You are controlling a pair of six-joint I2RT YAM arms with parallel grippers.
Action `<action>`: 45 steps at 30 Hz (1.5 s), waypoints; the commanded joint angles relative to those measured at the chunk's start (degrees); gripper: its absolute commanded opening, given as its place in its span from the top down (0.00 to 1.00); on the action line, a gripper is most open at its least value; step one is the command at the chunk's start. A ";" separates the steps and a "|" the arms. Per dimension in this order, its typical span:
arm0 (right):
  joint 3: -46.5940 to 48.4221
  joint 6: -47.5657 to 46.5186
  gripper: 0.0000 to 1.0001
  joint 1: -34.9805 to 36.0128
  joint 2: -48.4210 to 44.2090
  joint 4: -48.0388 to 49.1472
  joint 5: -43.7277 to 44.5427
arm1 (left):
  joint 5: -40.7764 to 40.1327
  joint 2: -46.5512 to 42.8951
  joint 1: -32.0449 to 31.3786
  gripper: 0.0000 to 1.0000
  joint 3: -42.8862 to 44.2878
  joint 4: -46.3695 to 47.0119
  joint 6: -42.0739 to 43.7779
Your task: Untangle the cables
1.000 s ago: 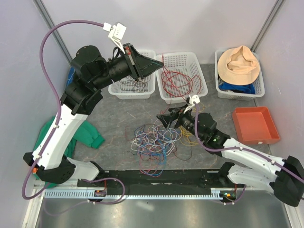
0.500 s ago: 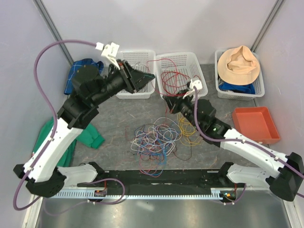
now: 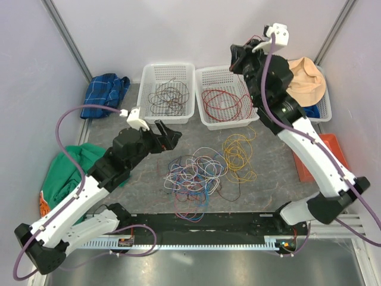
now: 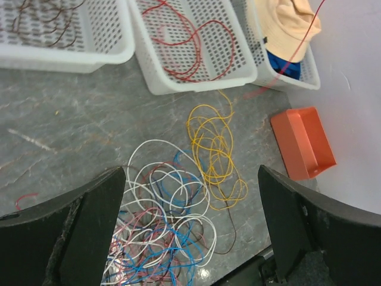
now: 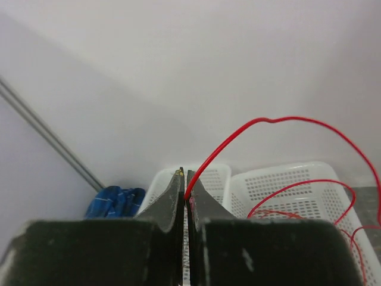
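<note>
The right fingers (image 5: 185,177) were clenched on a red cable (image 5: 269,121) and raised high above the far edge of the desk (image 3: 280,185), over the middle basket (image 3: 217,70). From the pinch the red cable arched upward and away. In the left wrist view it showed as a slanting line crossing in front of the right basket (image 3: 324,113), coming down to about the near right corner of the middle basket. More red loops (image 3: 223,100) lay inside that basket.

The left fingers (image 3: 169,132) were released, spread wide with nothing between them. They were well above the desk, just left of the tangle (image 3: 193,176).

The tangle lay in the middle of the desk, toward the near edge. It was a heap of white, blue, purple, red and dark loops crossing one another. A yellow cable (image 4: 213,149) lay coiled just beside its right side, between the tangle and the middle basket.

The left basket (image 3: 166,65), at the far edge, held dark brown cables (image 3: 168,95). The right basket held a tan hat (image 3: 306,83) over something blue. An orange tray (image 4: 303,143) sat near the right edge, partly hidden behind the right arm in the top view. A blue cloth (image 3: 107,88) lay at the far left corner, and a green cloth (image 3: 65,170) lay along the left edge.
</note>
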 commanded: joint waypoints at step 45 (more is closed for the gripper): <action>8.27 1.66 0.05 -12.58 33.28 -0.76 -5.25 | 0.11 -19.11 -0.09 0.02 -34.10 -0.76 -17.62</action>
